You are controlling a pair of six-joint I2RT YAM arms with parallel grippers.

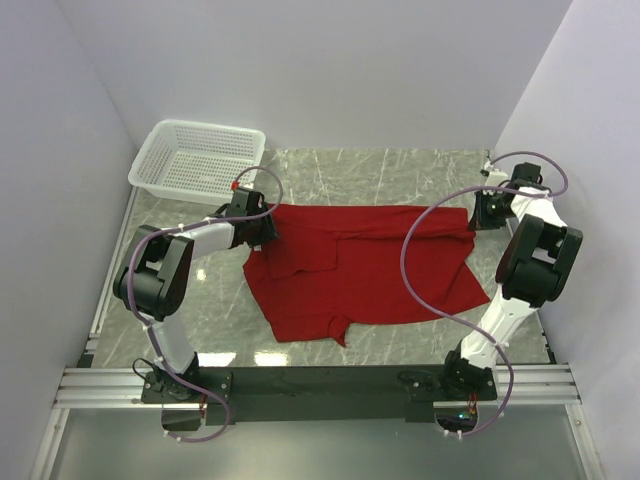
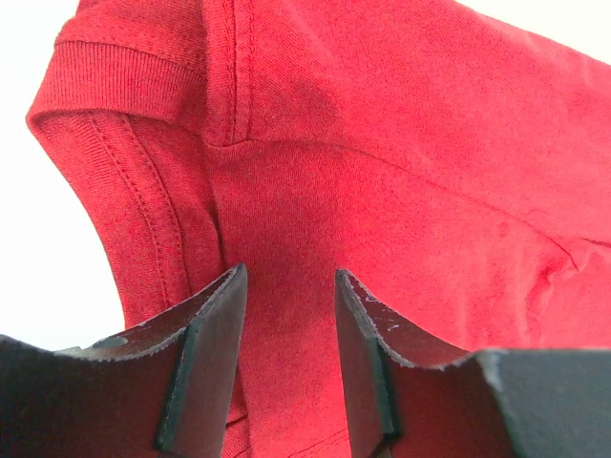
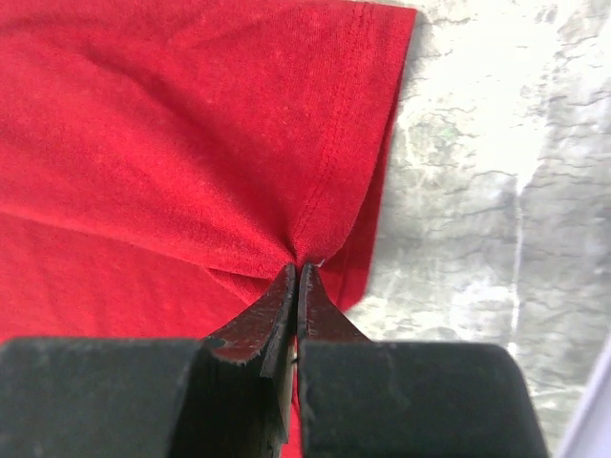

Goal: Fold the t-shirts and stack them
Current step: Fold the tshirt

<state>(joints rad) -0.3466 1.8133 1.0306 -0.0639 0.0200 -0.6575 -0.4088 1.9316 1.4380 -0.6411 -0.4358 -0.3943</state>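
Observation:
One deep-red t-shirt (image 1: 360, 270) lies spread on the marble table, its left part folded over itself. My left gripper (image 1: 266, 232) sits at the shirt's upper left corner. In the left wrist view its jaws (image 2: 288, 286) stand apart over the red cloth (image 2: 382, 143) beside a ribbed hem, pinching nothing. My right gripper (image 1: 482, 216) is at the shirt's upper right corner. The right wrist view shows that gripper (image 3: 298, 272) shut on the stitched edge of the shirt (image 3: 172, 124), with the cloth puckering into the tips.
A white mesh basket (image 1: 200, 155) stands at the back left, just beyond the left arm. Walls close the table on three sides. Bare marble (image 3: 496, 191) shows right of the shirt's edge, and purple cables loop over the right arm.

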